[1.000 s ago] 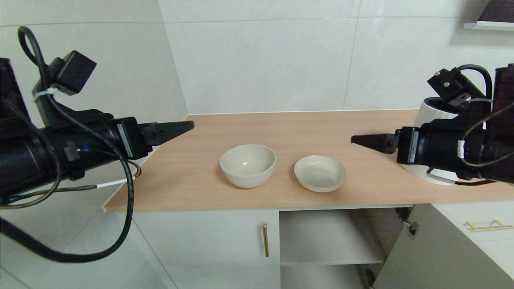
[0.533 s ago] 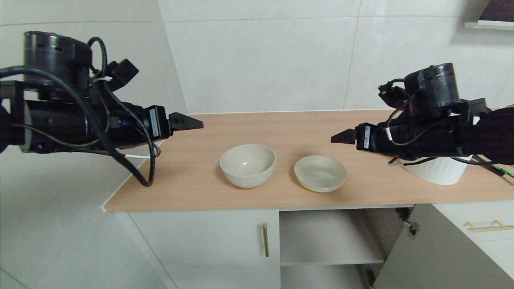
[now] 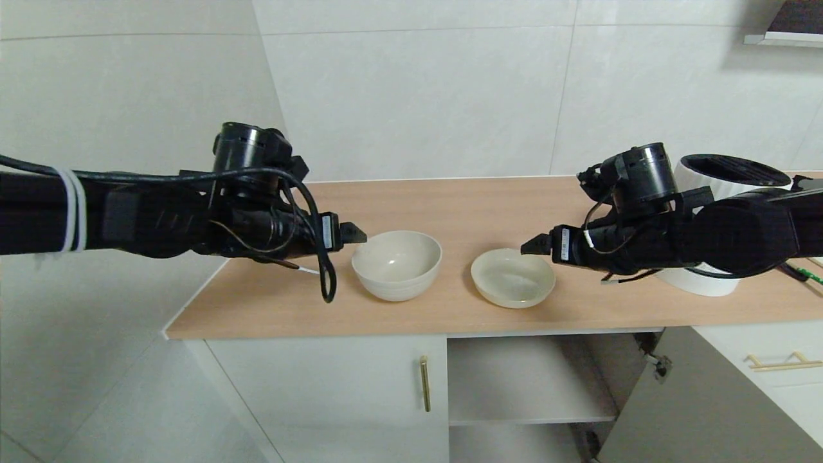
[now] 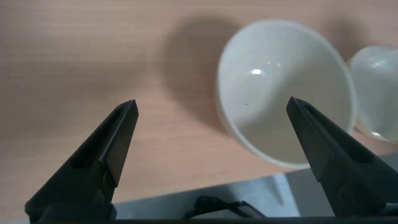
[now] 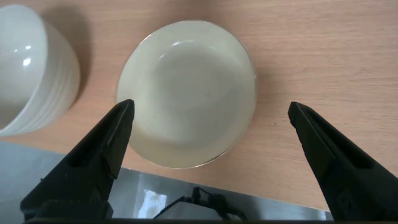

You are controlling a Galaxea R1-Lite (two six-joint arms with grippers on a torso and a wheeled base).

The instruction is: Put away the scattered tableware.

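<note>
A deep cream bowl (image 3: 397,265) and a shallow cream dish (image 3: 513,277) stand side by side on the wooden counter (image 3: 450,206). My left gripper (image 3: 355,235) hovers just left of the deep bowl's rim. In the left wrist view the left gripper (image 4: 211,109) is open above the counter, with the deep bowl (image 4: 286,93) partly between its fingers. My right gripper (image 3: 532,245) hangs over the dish's right side. In the right wrist view the right gripper (image 5: 211,112) is open and straddles the dish (image 5: 186,93), above it; the deep bowl (image 5: 31,68) lies beside.
A white ribbed container (image 3: 714,225) stands at the counter's right, behind my right arm. Below the counter an open cabinet (image 3: 521,379) shows a shelf, its door (image 3: 701,405) swung out to the right. The counter ends at the left near my left arm.
Both arms have come down and moved inward: the left gripper up to the deep bowl, the right gripper over the shallow dish. The bowls have not moved.
</note>
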